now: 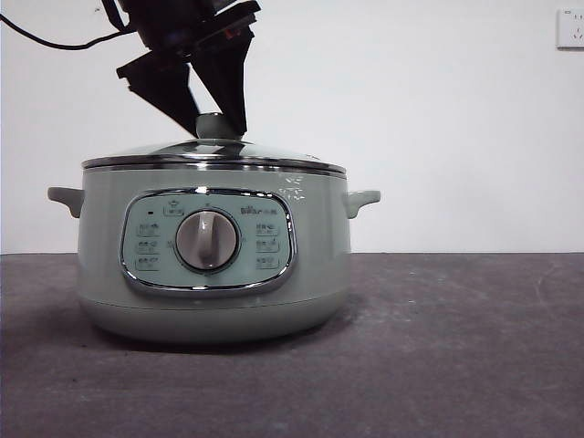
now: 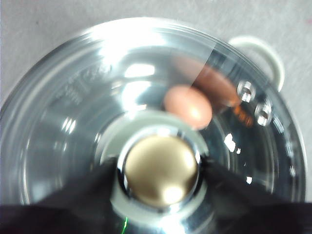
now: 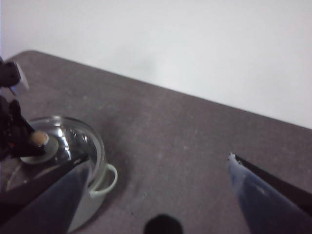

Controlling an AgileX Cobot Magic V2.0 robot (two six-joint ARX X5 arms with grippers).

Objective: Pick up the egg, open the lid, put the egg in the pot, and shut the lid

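Note:
The sage-green pot (image 1: 100, 265) stands on the table, left of centre. The glass lid (image 1: 274, 155) sits on its rim. My left gripper (image 1: 219, 130) comes down from above with its jaws on either side of the lid's knob (image 1: 217, 123). In the left wrist view the left gripper (image 2: 160, 163) is opening around the knob (image 2: 161, 175), and the brown-orange egg (image 2: 187, 106) lies inside the pot under the glass (image 2: 73, 122). My right gripper (image 3: 159, 157) is open and empty, held above the table to one side of the pot (image 3: 105, 183).
The grey table (image 1: 456, 347) stretches to the right of the pot. A white wall stands behind, with a socket (image 1: 570, 27) at the top right. A black cable (image 1: 46, 38) hangs at the top left.

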